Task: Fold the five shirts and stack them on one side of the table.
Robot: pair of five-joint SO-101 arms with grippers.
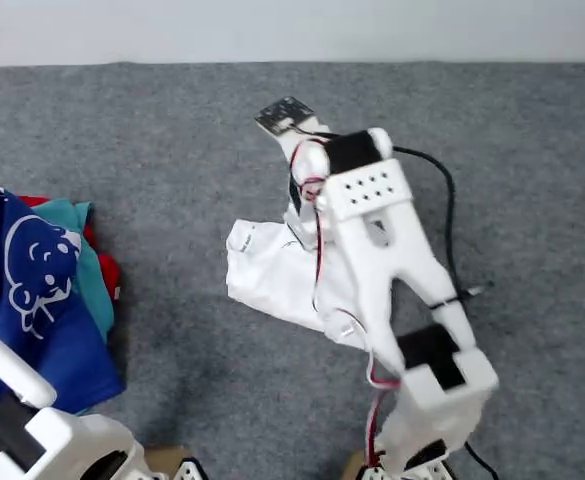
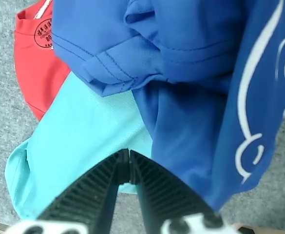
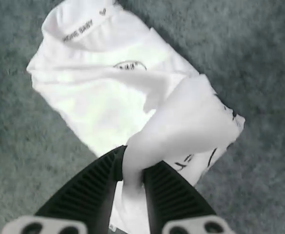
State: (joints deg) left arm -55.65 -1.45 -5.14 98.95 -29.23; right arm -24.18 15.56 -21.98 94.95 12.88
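While the right gripper (image 3: 132,168) pinches a raised fold of the white shirt (image 3: 103,92) between its fingers, the rest of that shirt lies crumpled on the grey table (image 1: 152,130), spreading away from the fingertips (collar at the far end). In the high view the shirt sits mid-table, partly under the right arm (image 1: 392,260).

Left gripper (image 2: 129,157): fingers pressed together, nothing between them, tips over the teal shirt (image 2: 79,141). The blue shirt (image 2: 191,92) lies on top of the teal one, just beside the tips. The red shirt (image 2: 32,73) is underneath, farther off. This pile rests at the table's left side, well apart from the white shirt.
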